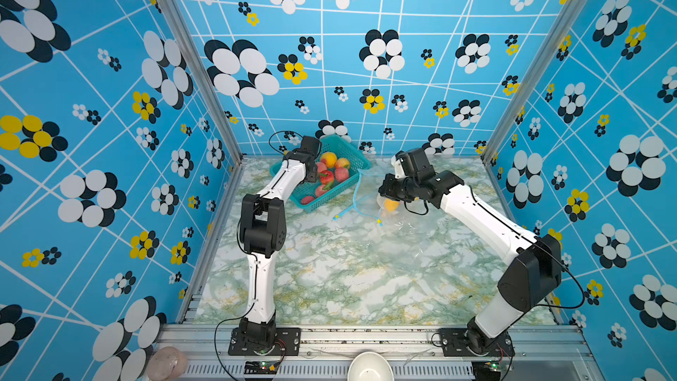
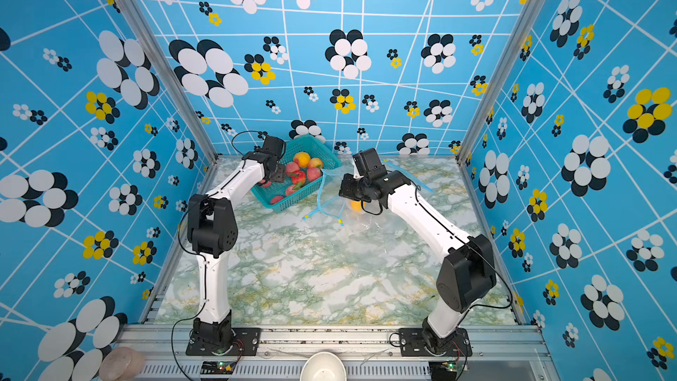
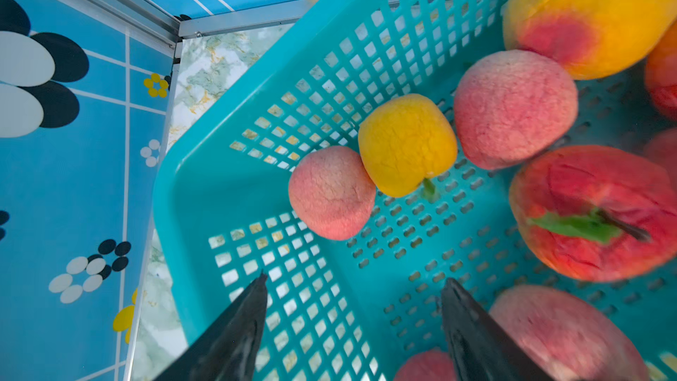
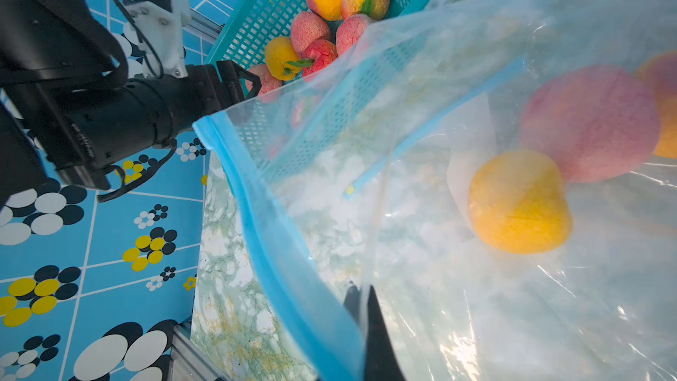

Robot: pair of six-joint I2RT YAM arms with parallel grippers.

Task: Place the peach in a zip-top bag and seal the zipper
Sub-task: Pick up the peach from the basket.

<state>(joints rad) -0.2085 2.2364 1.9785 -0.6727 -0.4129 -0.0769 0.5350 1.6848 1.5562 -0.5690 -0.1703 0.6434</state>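
A teal basket (image 3: 190, 185) stands at the back of the marbled table (image 1: 348, 269). It holds a heap of peaches, among them a small pink peach (image 3: 331, 192) touching a small yellow peach (image 3: 406, 144), and a red peach (image 3: 593, 214) with a green leaf. Just beside the basket lies a clear zip-top bag (image 4: 476, 306) with a blue zipper strip (image 4: 278, 243). Inside the bag a yellow fruit (image 4: 518, 203) rests against a pink fruit (image 4: 589, 122). The left claw (image 3: 355, 280) hangs inside the basket with its fingers spread wide and nothing between them. The right claw (image 4: 361, 295) is pinched tight on the bag's edge by the zipper strip, and the bag's mouth gapes towards the basket.
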